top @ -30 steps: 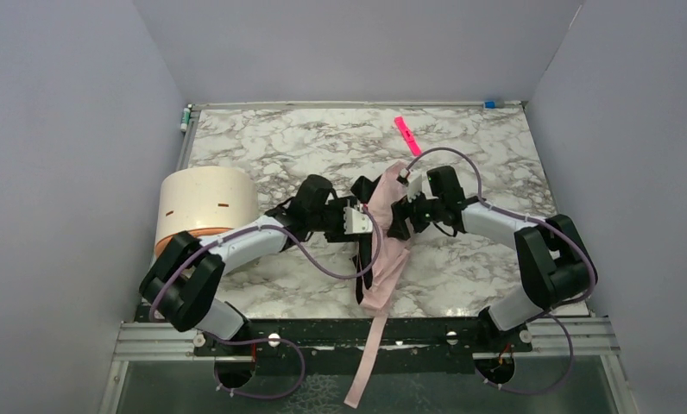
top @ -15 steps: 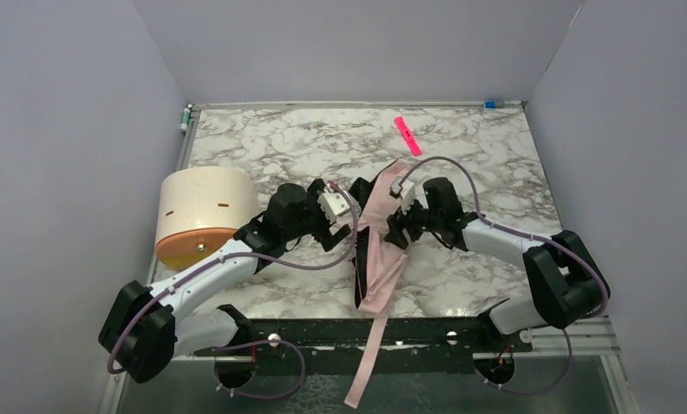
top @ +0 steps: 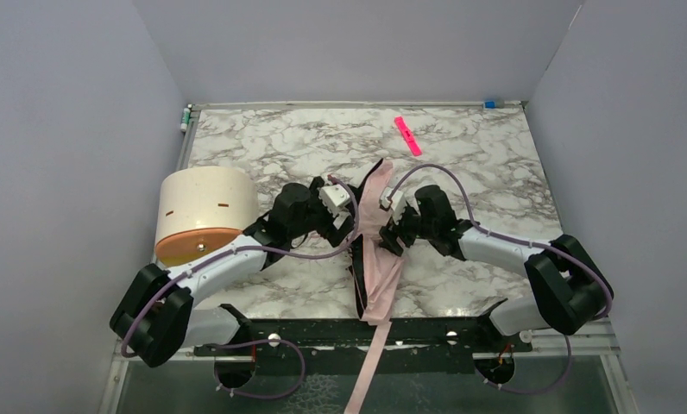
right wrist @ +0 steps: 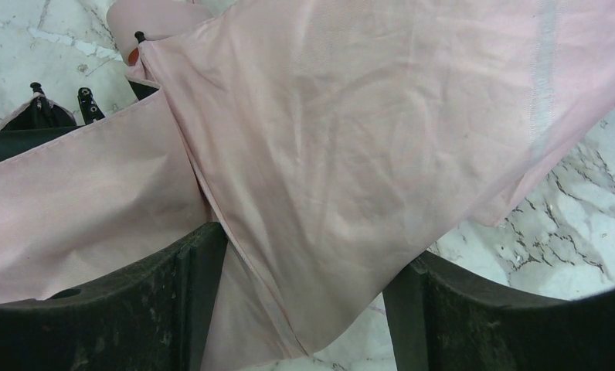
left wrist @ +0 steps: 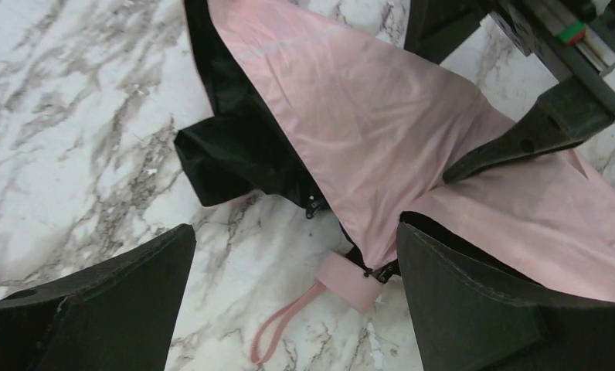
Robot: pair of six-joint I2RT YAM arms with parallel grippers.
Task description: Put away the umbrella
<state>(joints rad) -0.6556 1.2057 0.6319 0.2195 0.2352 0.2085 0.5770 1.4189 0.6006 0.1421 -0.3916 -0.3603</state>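
Pink fabric of the umbrella (top: 377, 259), half collapsed, in a long crumpled band down the middle of the marble table (top: 262, 142), black lining (top: 357, 276) showing along its left edge. Far tip well past the table's centre; near end at the front edge, with a pale pink band (top: 366, 371) trailing over that edge between the two arm bases.

Left gripper (top: 349, 217) at the umbrella's left side, about halfway along, jaws spread wide. From the left wrist: fingers (left wrist: 103, 309) apart and well above the marble, closing on nothing. Between them a small pink handle tab (left wrist: 349, 280) with a thin loop (left wrist: 277, 334), flat on the table. Right-hand finger just at the fabric's lower edge, whether touching not clear. Black lining bunched beyond, under the pink.

Right gripper (top: 394, 231) directly opposite, at the umbrella's right side, also spread. From the right wrist: a broad fold of pink cloth filling the gap between the fingers (right wrist: 134, 309), neither visibly pressing it. From the left wrist, one right-arm finger (left wrist: 521, 143) lying against the top of the fabric.

Cream cylinder (top: 204, 211) with an orange end on its side at the left of the table, well apart from the umbrella. Bright pink strip (top: 406, 135) flat near the back, beyond the umbrella's far tip, not touching.
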